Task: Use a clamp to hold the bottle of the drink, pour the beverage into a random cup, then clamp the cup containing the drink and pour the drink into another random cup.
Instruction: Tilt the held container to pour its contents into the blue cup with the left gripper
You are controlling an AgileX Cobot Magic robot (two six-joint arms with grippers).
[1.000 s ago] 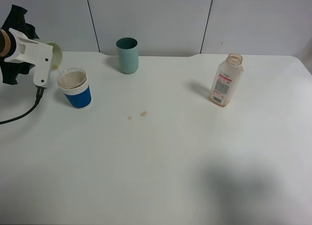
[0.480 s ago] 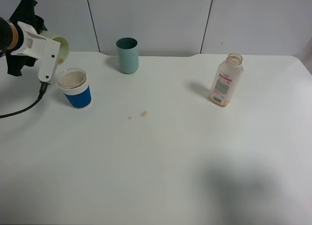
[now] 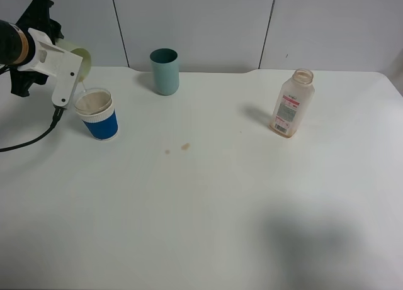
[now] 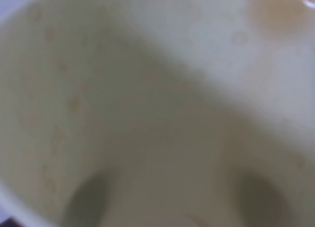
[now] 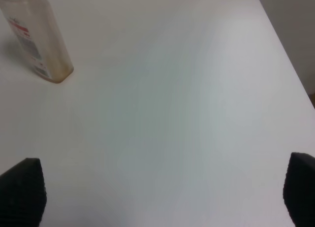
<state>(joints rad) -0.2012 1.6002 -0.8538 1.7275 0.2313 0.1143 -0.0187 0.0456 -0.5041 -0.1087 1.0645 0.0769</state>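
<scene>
My left gripper [image 3: 68,62] is shut on a pale yellow cup [image 3: 80,58], tipped on its side above a blue cup with a white rim [image 3: 97,116]. A thin stream runs from the yellow cup into the blue one, which holds beige drink. The left wrist view is filled by the yellow cup's wet inside [image 4: 147,113]. A nearly empty clear bottle with no cap [image 3: 293,104] stands upright at the right [image 5: 37,40]. My right gripper [image 5: 162,187] is open over bare table, well away from the bottle, and is out of the high view.
A teal cup [image 3: 164,71] stands upright at the back of the white table [image 3: 208,208]. Two small brown drops of spilled drink [image 3: 185,146] lie near the middle. A black cable [image 3: 31,142] trails from the left arm across the table's left edge.
The left gripper has risen a little and shifted right with the yellow cup, which stays tipped over the blue cup. Nothing else has moved.
</scene>
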